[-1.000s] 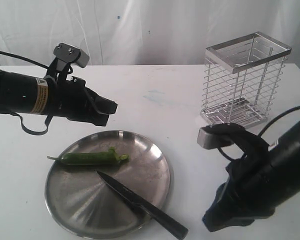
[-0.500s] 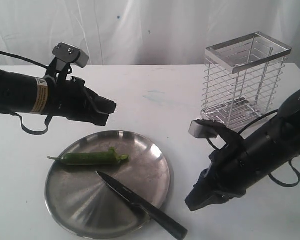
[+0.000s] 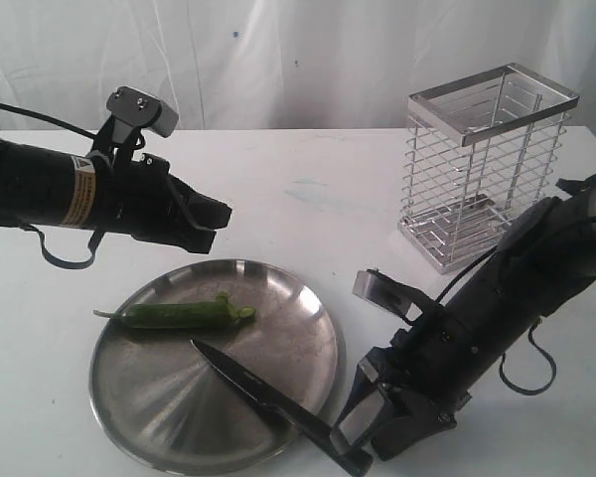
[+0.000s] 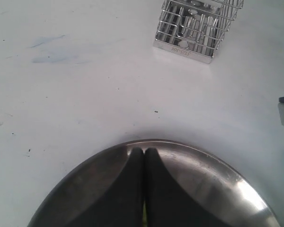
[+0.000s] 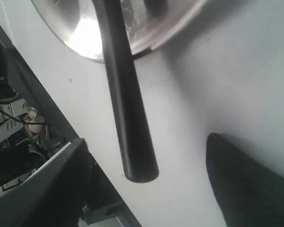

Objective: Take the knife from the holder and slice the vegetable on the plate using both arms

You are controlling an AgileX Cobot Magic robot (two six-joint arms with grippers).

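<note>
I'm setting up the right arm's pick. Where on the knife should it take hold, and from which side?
Grip the round handle of the knife, across its width, coming down from the right arm's side. It juts off the plate onto the table, free on both sides, while the pointed blade lies on the plate. The open right end effector hangs astride that end.

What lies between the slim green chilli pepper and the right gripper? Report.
Only the all-black kitchen knife: blade on the round steel plate near the slim green chilli pepper, handle end by the right gripper. Exterior view shows it.
</note>
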